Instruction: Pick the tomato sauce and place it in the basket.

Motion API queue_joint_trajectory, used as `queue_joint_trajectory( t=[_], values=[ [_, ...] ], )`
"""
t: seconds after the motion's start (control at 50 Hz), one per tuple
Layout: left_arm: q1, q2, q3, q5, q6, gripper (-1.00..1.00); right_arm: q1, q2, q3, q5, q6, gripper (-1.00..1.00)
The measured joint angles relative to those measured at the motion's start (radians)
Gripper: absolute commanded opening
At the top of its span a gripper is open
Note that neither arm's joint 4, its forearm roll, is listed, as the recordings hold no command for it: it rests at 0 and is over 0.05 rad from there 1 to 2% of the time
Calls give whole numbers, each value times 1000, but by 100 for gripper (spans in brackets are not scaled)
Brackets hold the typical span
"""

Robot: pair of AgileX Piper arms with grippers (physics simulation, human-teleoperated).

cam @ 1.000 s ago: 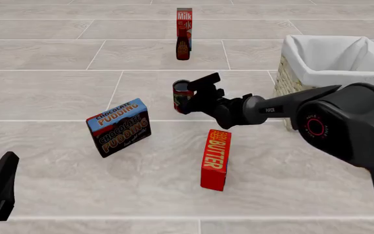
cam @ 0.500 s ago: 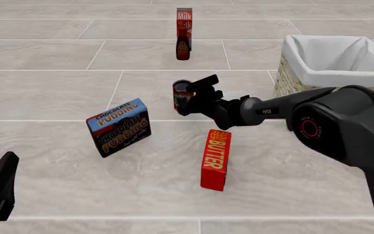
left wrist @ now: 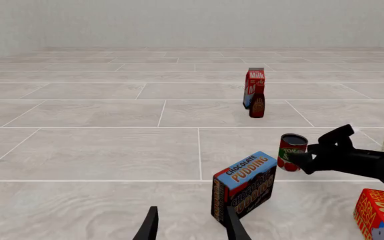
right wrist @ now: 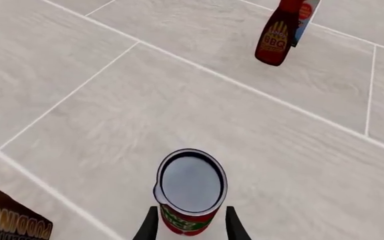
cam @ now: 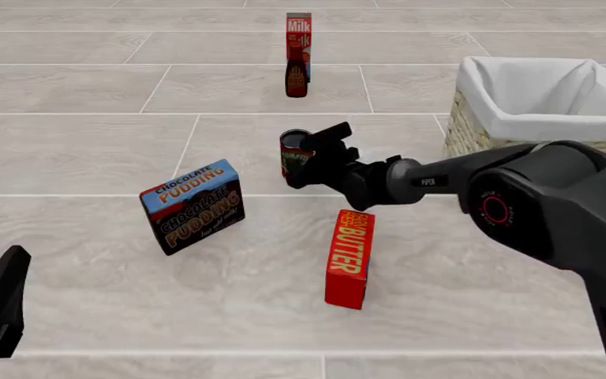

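Tomato sauce (cam: 294,155) upright mid-table between the right gripper's (cam: 314,158) fingers, bottle (cam: 297,79) and milk carton (cam: 299,31) behind it, pudding box (cam: 192,206) front-left, butter box (cam: 349,257) in front, basket (cam: 472,134) far right.

Bright, even, diffuse light; shadows are faint and soft, without glare, and every rendered view stays sharp edge to edge.

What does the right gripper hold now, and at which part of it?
The right gripper has its fingers on either side of the lower body of the tomato sauce. A firm grip cannot be confirmed. The left gripper holds nothing.
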Motion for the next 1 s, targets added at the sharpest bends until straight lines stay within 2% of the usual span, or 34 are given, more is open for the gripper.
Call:
queue_joint_trajectory(
  t=[1.0],
  values=[
    [0,0,0,0,0,100,2,39,-57,27,-4,100]
  ],
)
